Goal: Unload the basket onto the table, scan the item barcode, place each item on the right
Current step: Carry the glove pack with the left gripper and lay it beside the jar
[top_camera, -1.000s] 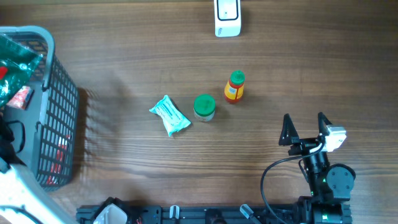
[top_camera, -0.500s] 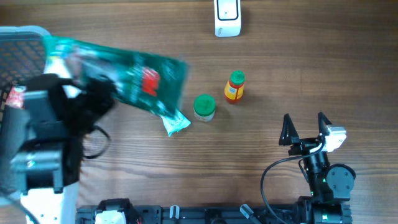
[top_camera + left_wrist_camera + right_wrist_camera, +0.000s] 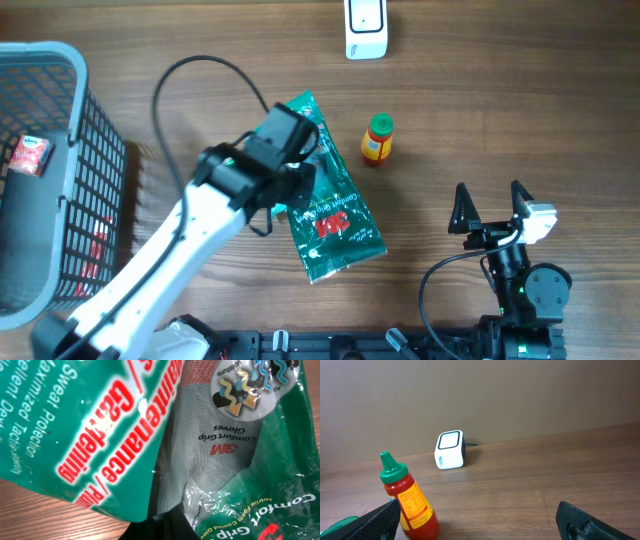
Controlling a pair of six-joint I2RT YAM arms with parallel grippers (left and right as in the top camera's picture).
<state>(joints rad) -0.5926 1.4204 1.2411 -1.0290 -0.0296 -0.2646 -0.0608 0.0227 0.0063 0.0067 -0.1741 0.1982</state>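
We see the green glove packet (image 3: 335, 215) held over mid-table by the left gripper (image 3: 298, 160), clamped around its middle; the right gripper (image 3: 489, 203) waits wide open. The barcode seems hidden, so the floppy film may present no code to the scanner (image 3: 366, 28).

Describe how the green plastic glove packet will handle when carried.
The green plastic glove packet is probably floppy: its film looks crinkled. Likely light, holding only fabric gloves. Its glossy film may slip.
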